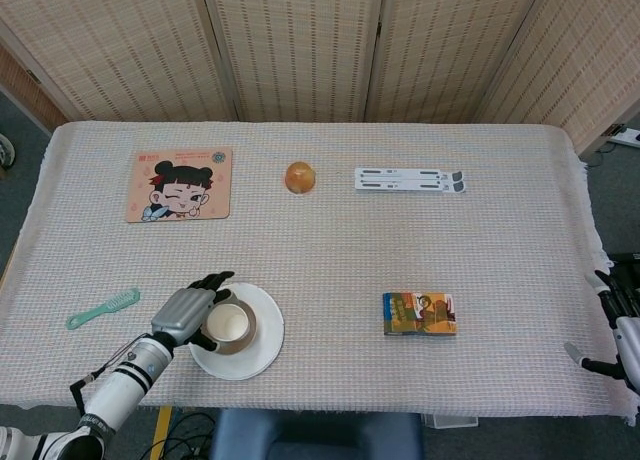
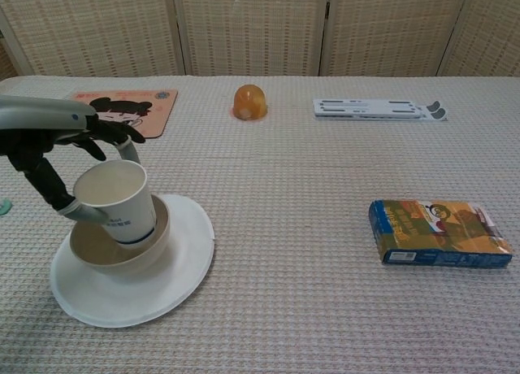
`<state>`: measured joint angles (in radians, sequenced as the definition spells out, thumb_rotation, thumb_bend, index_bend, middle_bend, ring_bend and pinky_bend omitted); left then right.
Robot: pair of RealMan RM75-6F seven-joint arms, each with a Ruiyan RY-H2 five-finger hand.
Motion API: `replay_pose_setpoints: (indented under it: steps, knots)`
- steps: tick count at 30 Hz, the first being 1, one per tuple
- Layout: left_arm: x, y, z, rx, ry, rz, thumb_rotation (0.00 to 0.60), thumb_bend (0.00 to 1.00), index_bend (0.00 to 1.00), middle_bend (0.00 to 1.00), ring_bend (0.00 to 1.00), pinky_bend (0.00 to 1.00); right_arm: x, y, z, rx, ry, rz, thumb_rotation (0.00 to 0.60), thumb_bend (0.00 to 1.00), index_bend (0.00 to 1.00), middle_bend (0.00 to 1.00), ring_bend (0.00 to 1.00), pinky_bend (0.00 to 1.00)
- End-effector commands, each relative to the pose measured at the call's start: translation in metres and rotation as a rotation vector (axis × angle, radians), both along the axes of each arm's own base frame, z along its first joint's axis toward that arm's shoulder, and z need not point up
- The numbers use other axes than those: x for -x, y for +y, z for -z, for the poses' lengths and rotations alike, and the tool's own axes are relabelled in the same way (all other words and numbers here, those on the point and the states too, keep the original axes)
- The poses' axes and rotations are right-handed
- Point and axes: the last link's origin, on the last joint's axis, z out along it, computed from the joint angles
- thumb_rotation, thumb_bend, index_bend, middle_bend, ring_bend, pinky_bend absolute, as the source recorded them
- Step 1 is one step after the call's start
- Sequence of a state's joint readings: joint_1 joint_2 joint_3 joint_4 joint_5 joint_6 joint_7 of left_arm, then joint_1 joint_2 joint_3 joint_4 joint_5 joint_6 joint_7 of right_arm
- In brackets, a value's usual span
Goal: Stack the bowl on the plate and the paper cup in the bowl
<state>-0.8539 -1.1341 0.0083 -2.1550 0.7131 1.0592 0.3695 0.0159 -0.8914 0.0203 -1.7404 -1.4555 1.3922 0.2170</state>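
**Cup in the bowl, hand yet to let go**

We start at the fingers [image 2: 97,130]: they are wrapped round the paper cup [image 2: 115,202], dark tips over the far side of the rim and a pale one under the near wall, so the left hand [image 1: 188,310] is grasping the cup. The cup sits down inside the bowl [image 2: 122,242], its base below the bowl's rim, and the bowl rests on the white plate [image 2: 175,276]. From the chest view the cup leans a touch, mouth tipped toward the hand, long axis not quite upright; we cannot tell whether its base is flat on the bowl's bottom.

That lean is what we judge the next move hangs on: the cup lies right of the palm, so opening the hand and drawing back left should free it without dragging it over.

The right hand [image 1: 622,325] hangs well apart at the table's right edge, empty and apparently loose.

Farther out lie a snack box [image 2: 439,232], an orange jelly cup [image 2: 249,102], a cartoon mouse pad [image 1: 180,183] and a green comb [image 1: 103,308].
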Motion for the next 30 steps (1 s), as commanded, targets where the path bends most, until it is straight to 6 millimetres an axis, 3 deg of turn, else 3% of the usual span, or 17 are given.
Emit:
replay_pose_setpoints:
  steps: [1,19,30]
  knots:
    - [0.002,0.002,0.003,0.003,-0.007,-0.003,0.600,0.24,0.37,0.07,0.00,0.16,0.000,0.000,0.000,0.002,0.001,0.001,0.600,0.22,0.00,0.00,0.00,0.00]
    - [0.021,0.006,0.017,0.014,-0.036,-0.018,0.600,0.24,0.36,0.07,0.00,0.16,0.000,0.000,-0.001,0.008,0.002,0.001,0.600,0.22,0.00,0.00,0.00,0.00]
    - [0.028,0.005,0.023,0.012,-0.055,-0.016,0.600,0.21,0.26,0.07,0.00,0.16,0.000,0.001,-0.002,0.017,0.000,0.000,0.600,0.22,0.00,0.00,0.00,0.00]
